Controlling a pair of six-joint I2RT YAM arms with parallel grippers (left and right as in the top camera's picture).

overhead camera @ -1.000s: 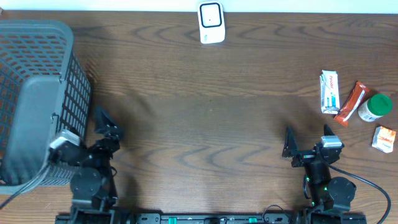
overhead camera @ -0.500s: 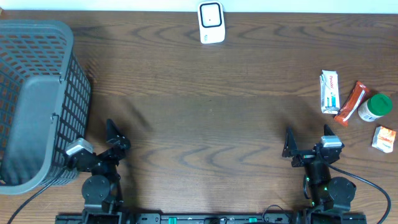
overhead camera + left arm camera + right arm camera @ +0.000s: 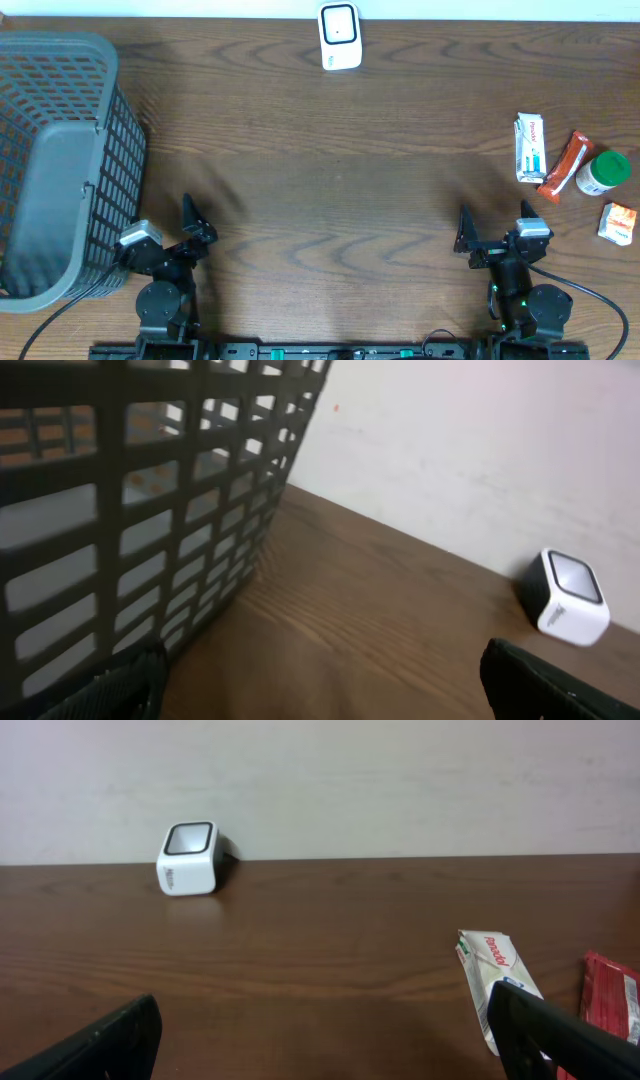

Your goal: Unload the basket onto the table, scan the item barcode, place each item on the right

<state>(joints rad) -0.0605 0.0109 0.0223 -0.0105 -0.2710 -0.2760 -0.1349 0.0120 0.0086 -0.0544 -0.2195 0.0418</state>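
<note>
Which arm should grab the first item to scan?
Right, most likely. The right tool is open and close to the white packet; the left tool is far off beside the basket.

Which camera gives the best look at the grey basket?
The overhead view: it shows the grey basket almost whole, with its rim, mesh walls and floor, cut off only at the picture's edge. The left wrist view catches just a close stretch of one mesh wall. The right wrist view does not show it at all.
</note>
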